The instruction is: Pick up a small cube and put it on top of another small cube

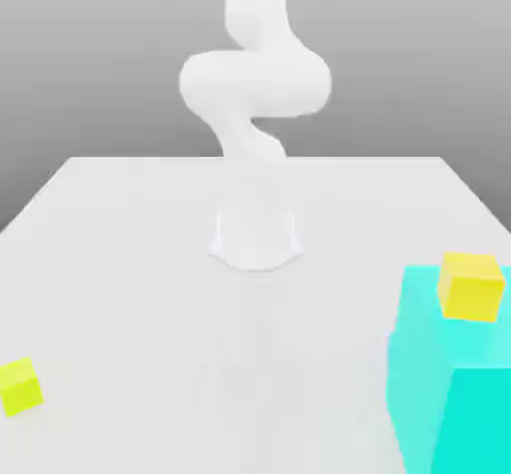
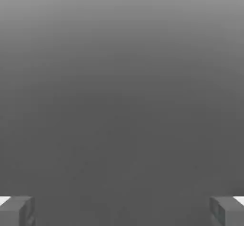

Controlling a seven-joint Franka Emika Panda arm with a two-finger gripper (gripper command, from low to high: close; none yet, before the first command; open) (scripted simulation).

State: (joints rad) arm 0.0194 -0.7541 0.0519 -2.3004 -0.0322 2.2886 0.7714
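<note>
Cube one, the small yellow cube (image 1: pixel 20 386), sits on your table (image 1: pixel 150 292) at about 8 o'clock from the white arm (image 1: pixel 255 83). Another yellow cube (image 1: pixel 471 285) sits on the big teal block (image 1: pixel 439 382) at 4 o'clock. Your jaws stand wide apart, holding nothing.

Exterior view faces the arm (image 1: pixel 255 93) across the table (image 1: pixel 150 292).

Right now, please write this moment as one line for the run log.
arm: upright at table's far side | gripper: open, holding nothing | yellow cube: on cyan block | second yellow cube: on table, exterior view's left
</note>
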